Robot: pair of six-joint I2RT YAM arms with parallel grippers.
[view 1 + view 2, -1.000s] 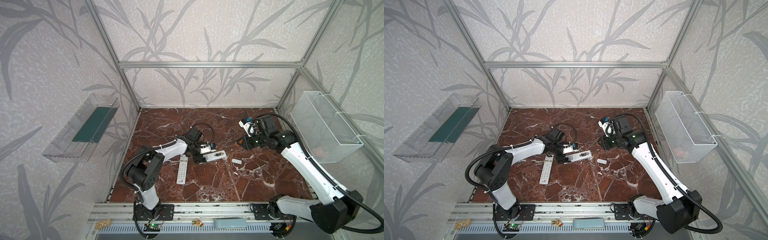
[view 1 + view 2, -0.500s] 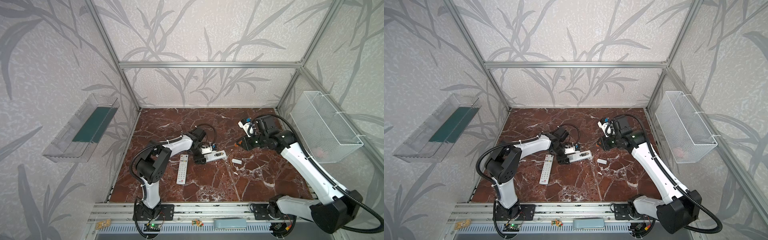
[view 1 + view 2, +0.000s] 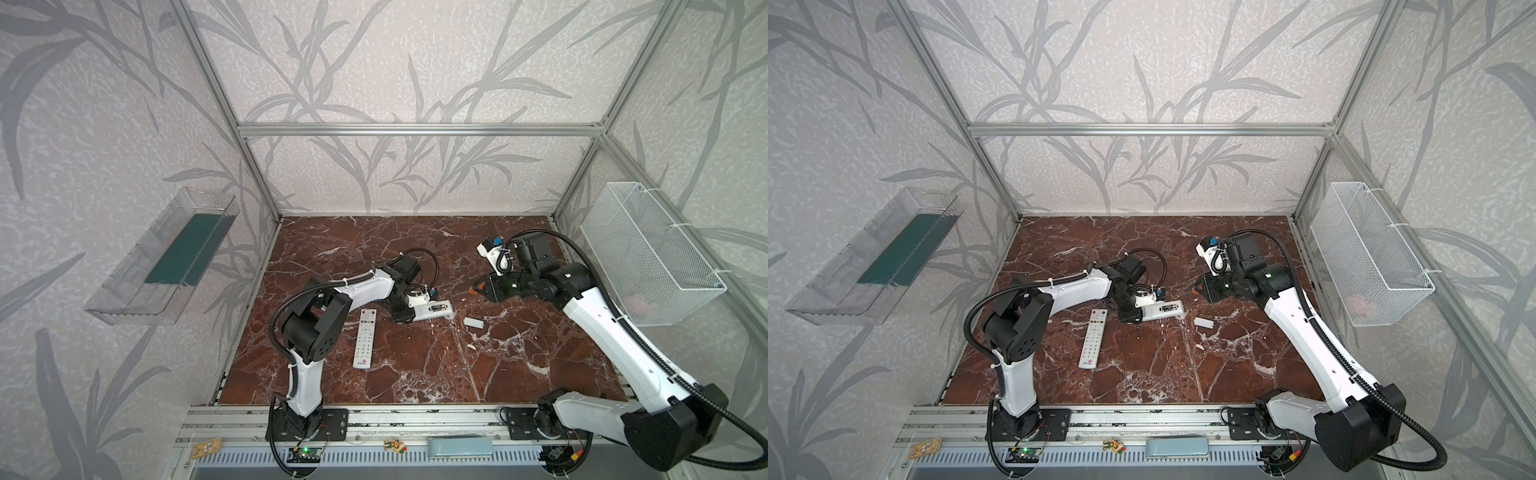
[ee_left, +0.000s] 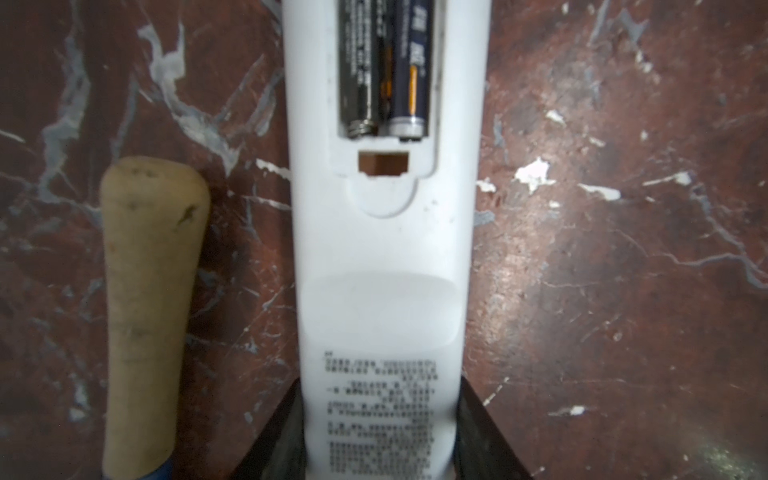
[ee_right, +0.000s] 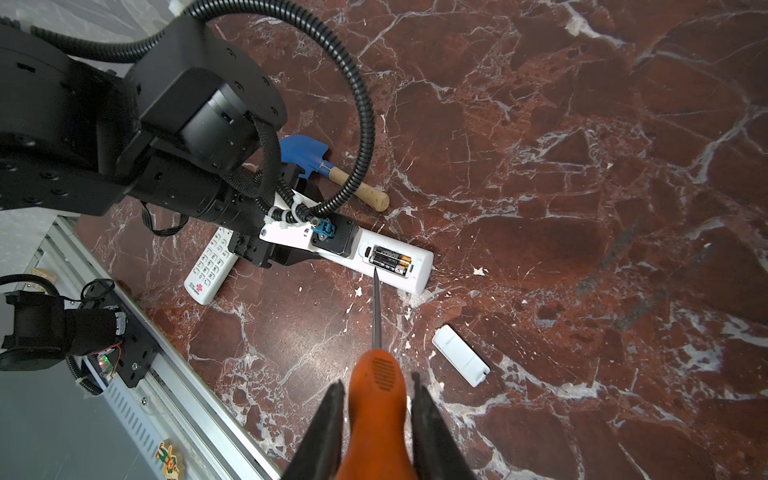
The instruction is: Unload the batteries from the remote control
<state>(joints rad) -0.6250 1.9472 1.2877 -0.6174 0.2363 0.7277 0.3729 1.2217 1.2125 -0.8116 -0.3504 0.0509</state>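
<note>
A white remote control [image 3: 434, 309] [image 3: 1165, 310] lies back up on the marble floor with its compartment uncovered. Two dark batteries [image 4: 384, 66] [image 5: 390, 262] sit side by side inside it. My left gripper [image 4: 379, 388] [image 3: 415, 314] has its dark jaws pressed against both sides of the remote's [image 4: 380, 249] printed end. My right gripper [image 5: 377, 382] [image 3: 488, 289] is shut on an orange-handled screwdriver [image 5: 376, 401]. Its thin shaft points at the compartment edge of the remote [image 5: 409, 272]. The tip does not touch the remote.
A second remote [image 3: 365, 338] [image 5: 210, 266] lies buttons up beside the left arm. A small white cover [image 3: 473, 322] [image 5: 460, 354] lies right of the held remote. A blue toy shovel with a wooden handle [image 5: 332, 170] [image 4: 151, 291] lies behind it. A wire basket [image 3: 648, 253] hangs on the right wall.
My left gripper's jaws have narrowed onto the remote, and the left arm's elbow has swung toward the middle. The right arm has barely shifted.
</note>
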